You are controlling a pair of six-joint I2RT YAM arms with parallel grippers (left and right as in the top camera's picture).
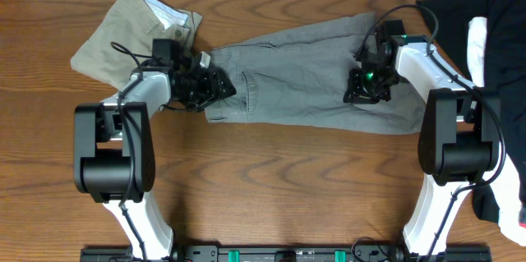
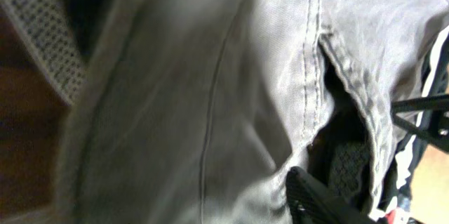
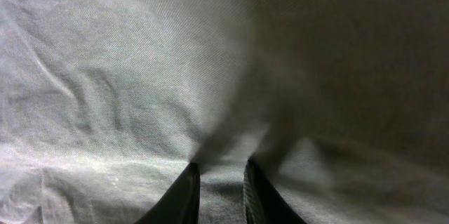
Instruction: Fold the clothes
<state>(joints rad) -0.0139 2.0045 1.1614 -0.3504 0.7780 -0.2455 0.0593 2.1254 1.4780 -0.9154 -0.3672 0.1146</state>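
Observation:
The grey shorts [image 1: 296,73] lie stretched across the middle of the table, crumpled at the left end. My left gripper [image 1: 215,88] is at that left end; in the left wrist view one finger [image 2: 309,196] shows, pressed into the grey cloth [image 2: 175,97], and the other finger is hidden under it. My right gripper [image 1: 366,89] is on the right part of the shorts. Its fingers [image 3: 221,175] are nearly together with a small open gap between them.
Khaki-green shorts [image 1: 123,32] lie at the back left, touching the left arm. A black garment [image 1: 460,7] and a white one [image 1: 478,44] lie at the far right, beside the right arm. Bare wood table [image 1: 288,180] lies in front.

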